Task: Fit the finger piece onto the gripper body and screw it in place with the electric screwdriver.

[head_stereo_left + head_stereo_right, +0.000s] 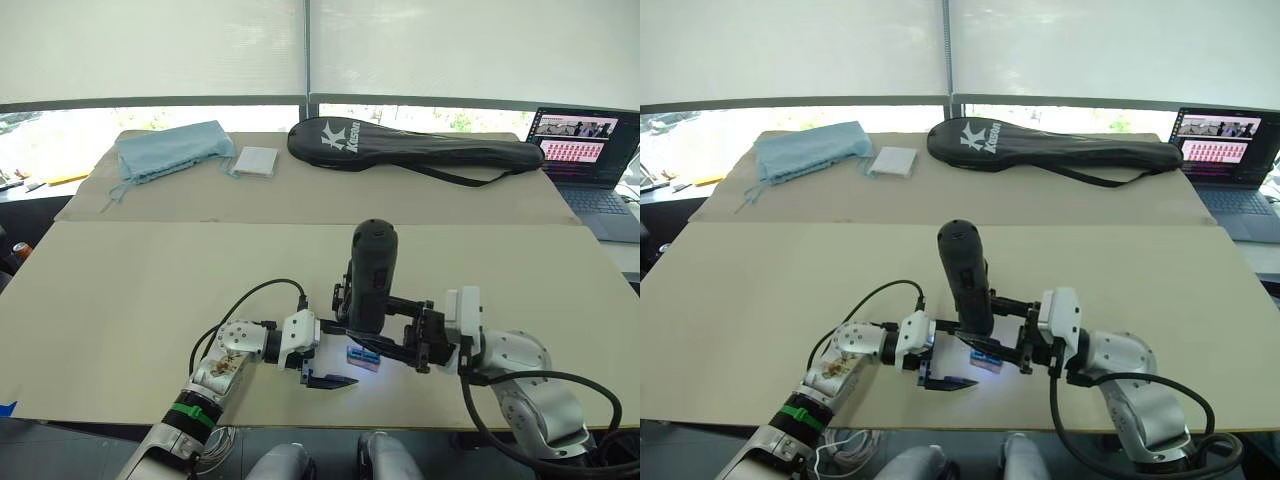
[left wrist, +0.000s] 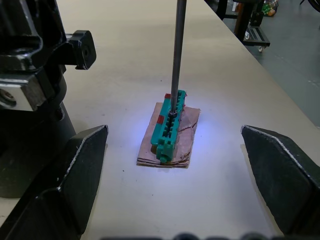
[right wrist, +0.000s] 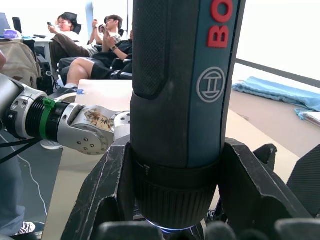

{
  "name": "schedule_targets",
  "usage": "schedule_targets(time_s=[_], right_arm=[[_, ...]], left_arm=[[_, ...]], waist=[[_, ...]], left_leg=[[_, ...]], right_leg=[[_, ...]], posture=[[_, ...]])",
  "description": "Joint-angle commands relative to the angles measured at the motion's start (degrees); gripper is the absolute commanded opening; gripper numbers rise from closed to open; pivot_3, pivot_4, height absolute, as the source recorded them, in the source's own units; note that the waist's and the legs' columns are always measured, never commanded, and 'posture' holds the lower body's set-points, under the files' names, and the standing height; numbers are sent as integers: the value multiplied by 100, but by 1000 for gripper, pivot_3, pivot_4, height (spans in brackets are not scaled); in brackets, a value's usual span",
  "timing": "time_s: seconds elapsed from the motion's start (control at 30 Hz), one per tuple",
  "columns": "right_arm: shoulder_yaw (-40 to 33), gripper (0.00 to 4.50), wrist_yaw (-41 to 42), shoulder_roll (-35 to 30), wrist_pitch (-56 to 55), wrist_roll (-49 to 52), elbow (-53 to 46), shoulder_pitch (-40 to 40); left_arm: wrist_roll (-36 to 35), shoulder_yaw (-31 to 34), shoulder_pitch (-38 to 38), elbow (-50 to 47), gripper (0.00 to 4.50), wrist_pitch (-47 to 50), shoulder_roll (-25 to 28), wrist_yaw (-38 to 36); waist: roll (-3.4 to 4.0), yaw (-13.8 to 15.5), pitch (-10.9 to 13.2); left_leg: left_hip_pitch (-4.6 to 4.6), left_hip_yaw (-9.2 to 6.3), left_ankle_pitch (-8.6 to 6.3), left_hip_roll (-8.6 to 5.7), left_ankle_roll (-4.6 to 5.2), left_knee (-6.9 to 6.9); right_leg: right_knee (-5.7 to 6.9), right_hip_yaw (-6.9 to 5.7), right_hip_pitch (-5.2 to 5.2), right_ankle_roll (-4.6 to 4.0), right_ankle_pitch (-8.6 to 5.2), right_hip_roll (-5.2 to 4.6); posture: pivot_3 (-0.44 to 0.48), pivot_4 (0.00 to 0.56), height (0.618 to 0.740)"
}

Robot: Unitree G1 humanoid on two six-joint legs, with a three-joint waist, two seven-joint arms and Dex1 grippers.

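Observation:
My right gripper (image 1: 372, 335) is shut on the electric screwdriver (image 1: 373, 270), a thick black cylinder with red lettering held upright over the near middle of the table. Both right fingers (image 3: 107, 200) clamp its lower collar. Its thin metal bit (image 2: 176, 60) comes straight down onto a teal ribbed block (image 2: 167, 127) that lies on a small brown pad (image 2: 187, 150), lit by a bluish glow. My left gripper (image 1: 335, 355) is open, with one finger on each side of the block and touching neither it nor the bit. The finger piece and the gripper body are in view.
At the back of the table lie a long black racket bag (image 1: 410, 148), a blue cloth (image 1: 172, 150) and a white square box (image 1: 256, 161). An open laptop (image 1: 588, 150) stands at the far right. Seated people (image 3: 95, 50) are beyond the table.

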Motion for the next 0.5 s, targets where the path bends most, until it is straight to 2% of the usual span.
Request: schedule_targets(time_s=[0.03, 0.5], right_arm=[[17, 1926, -54, 24, -179, -22, -63, 50], [109, 1926, -202, 79, -504, -177, -40, 184]], left_arm=[[86, -163, 169, 166, 4486, 203, 4, 37], [-23, -64, 211, -63, 4486, 224, 126, -12]], waist=[[0, 0, 0], [0, -31, -1]], left_leg=[[0, 0, 0, 0, 0, 0], [3, 0, 0, 1, -1, -1]], right_leg=[[0, 0, 0, 0, 0, 0], [3, -1, -1, 0, 0, 3]], posture=[[0, 150, 740], [0, 150, 740]])
